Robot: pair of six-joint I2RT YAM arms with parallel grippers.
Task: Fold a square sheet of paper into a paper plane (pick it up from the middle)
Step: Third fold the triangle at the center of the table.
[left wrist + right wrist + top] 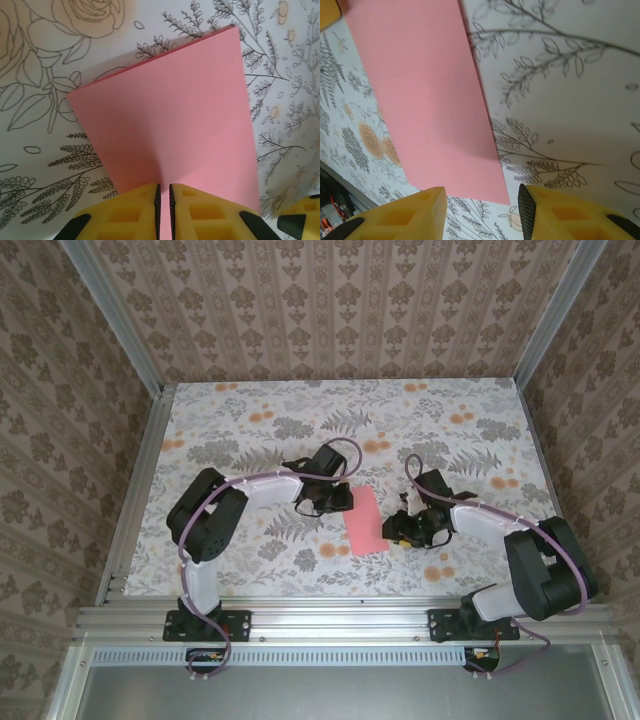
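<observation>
Roughly at the middle of the flower-printed counter (250, 430) lies the square sheet of paper (366, 521), salmon pink, which from above reads as a narrow upright rectangle with its long sides running away from the arm bases and leaning slightly left at the far end. The left gripper (338, 498) sits at the sheet's upper left edge, its arm reaching in from the left. The right gripper (405, 528) stands just beside the sheet's lower right edge. In the left wrist view the left gripper (164, 192) has its yellow fingers pressed almost together, with only a thin slit between the dark pads. Pink shows inside that slit, so the sheet runs on beneath the fingers. A darker line along the sheet's far edge suggests a second layer underneath, and a soft shadow falls beside its left side on the counter. A bit of yellow at the lower right corner of that view is a finger of the other gripper. In the right wrist view the right gripper (482, 200) is partly open, one yellow finger at each lower corner. The near corner of the sheet (425, 100) points into the gap between them, and I cannot tell whether either finger touches it. The sheet runs diagonally up to the top left there, flat against the printed leaves and orange flowers
</observation>
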